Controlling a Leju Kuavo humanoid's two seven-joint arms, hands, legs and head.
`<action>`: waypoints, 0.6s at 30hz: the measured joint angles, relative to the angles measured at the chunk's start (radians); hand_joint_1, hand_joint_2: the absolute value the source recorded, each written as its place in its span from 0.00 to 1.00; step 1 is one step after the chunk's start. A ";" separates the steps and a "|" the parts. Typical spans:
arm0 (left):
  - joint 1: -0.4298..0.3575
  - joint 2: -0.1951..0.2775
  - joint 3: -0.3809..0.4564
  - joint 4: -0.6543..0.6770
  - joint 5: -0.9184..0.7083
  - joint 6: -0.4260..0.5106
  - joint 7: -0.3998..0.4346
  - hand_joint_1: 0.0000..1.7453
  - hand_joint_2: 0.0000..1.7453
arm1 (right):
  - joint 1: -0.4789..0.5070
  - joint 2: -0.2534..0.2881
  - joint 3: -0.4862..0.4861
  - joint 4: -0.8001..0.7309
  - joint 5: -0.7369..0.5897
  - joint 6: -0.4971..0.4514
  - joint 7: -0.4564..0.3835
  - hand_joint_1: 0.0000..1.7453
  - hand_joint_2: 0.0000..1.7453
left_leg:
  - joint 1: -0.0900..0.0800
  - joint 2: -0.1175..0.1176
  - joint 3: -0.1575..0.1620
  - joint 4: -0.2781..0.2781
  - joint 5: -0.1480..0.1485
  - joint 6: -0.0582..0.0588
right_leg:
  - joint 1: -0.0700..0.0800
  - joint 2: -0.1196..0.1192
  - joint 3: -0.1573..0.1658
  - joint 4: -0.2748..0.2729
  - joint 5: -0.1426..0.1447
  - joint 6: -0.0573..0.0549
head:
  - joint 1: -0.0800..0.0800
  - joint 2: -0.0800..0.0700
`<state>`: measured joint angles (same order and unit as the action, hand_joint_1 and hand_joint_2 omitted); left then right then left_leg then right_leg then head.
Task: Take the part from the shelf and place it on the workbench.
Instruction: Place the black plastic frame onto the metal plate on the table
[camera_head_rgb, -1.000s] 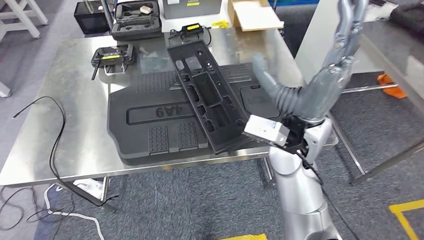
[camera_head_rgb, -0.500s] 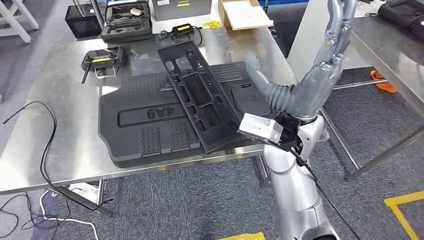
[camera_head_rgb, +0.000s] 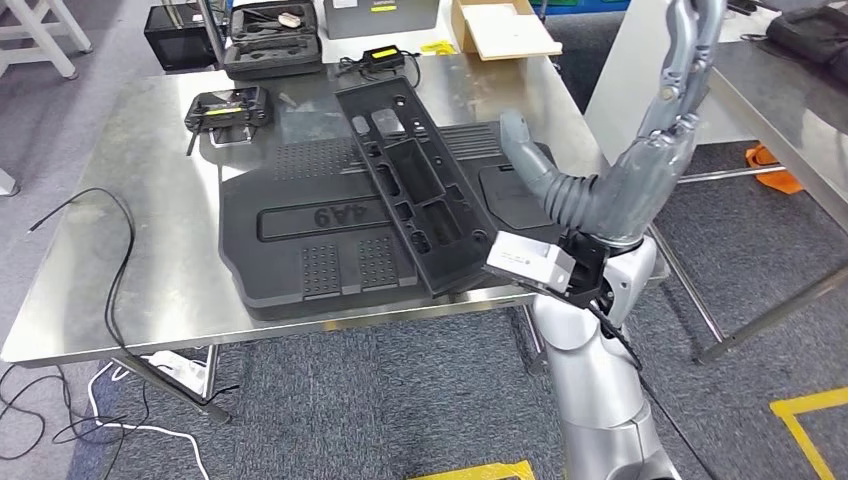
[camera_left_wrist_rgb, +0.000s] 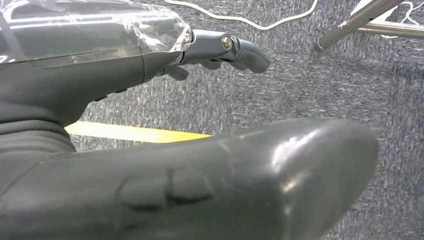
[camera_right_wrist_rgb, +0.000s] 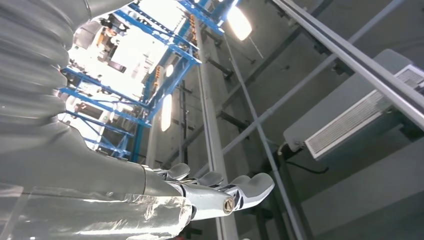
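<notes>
The long black part (camera_head_rgb: 415, 190) lies on the steel table (camera_head_rgb: 130, 250), resting slantwise across a larger black moulded panel (camera_head_rgb: 300, 250) stamped with raised characters. One end of the part points toward the far edge of the table, the other reaches the near edge, close to the near right corner. Its recessed pockets face up.

The right robot hand (camera_head_rgb: 690, 50) is raised high beyond the table's right edge, well apart from the part — in the right wrist view its fingers (camera_right_wrist_rgb: 250, 187) stretch out loosely against ceiling beams and lights, holding nothing. The thick grey thumb (camera_head_rgb: 520, 145) hangs above the right part of the panel; I cannot tell whether it touches anything.

The left robot hand (camera_left_wrist_rgb: 150, 150) hangs over grey carpet (camera_left_wrist_rgb: 350, 75); its fingers (camera_left_wrist_rgb: 235, 47) extend, slightly bent, with nothing in them.

Near the far edge of the table sit a black handheld controller (camera_head_rgb: 228, 108), an open black case (camera_head_rgb: 272, 35), a small black device with a yellow label (camera_head_rgb: 385, 57) and a shallow cardboard box (camera_head_rgb: 505, 28). A black cable (camera_head_rgb: 110, 260) trails over the table's left edge.
</notes>
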<state>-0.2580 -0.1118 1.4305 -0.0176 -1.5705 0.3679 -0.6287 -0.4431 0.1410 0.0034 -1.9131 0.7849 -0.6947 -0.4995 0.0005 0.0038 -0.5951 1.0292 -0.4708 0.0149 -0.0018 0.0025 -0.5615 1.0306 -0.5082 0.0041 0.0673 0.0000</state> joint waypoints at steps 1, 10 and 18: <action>0.000 -0.001 0.000 0.000 0.000 0.000 0.000 0.00 0.00 | 0.000 0.000 0.000 0.000 -0.001 0.000 0.000 0.00 1.00 | 0.000 0.000 -0.002 0.000 0.003 -0.006 | 0.003 0.001 -0.001 -0.004 0.001 -0.003 | -0.001 0.000; 0.002 -0.001 0.000 0.000 0.000 0.000 0.000 0.00 0.00 | 0.004 -0.001 0.000 0.000 -0.003 0.000 0.004 0.00 1.00 | 0.012 -0.003 -0.092 0.269 -0.144 -0.044 | -0.011 -0.008 -0.023 -0.015 0.032 -0.023 | -0.018 0.000; 0.002 -0.001 0.000 0.000 0.001 0.000 0.001 0.00 0.00 | 0.005 -0.001 0.000 0.000 -0.002 0.000 0.009 0.00 1.00 | 0.012 -0.006 0.038 -0.001 -0.033 -0.021 | -0.012 -0.005 -0.040 0.006 0.036 0.010 | -0.019 0.000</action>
<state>-0.2562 -0.1129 1.4308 -0.0175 -1.5700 0.3681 -0.6275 -0.4381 0.1402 0.0034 -1.9131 0.7834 -0.6947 -0.4906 0.0122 -0.0022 -0.5567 1.0277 -0.5033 -0.0058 -0.0141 -0.0029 -0.6010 1.0363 -0.4720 0.0143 0.0483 0.0000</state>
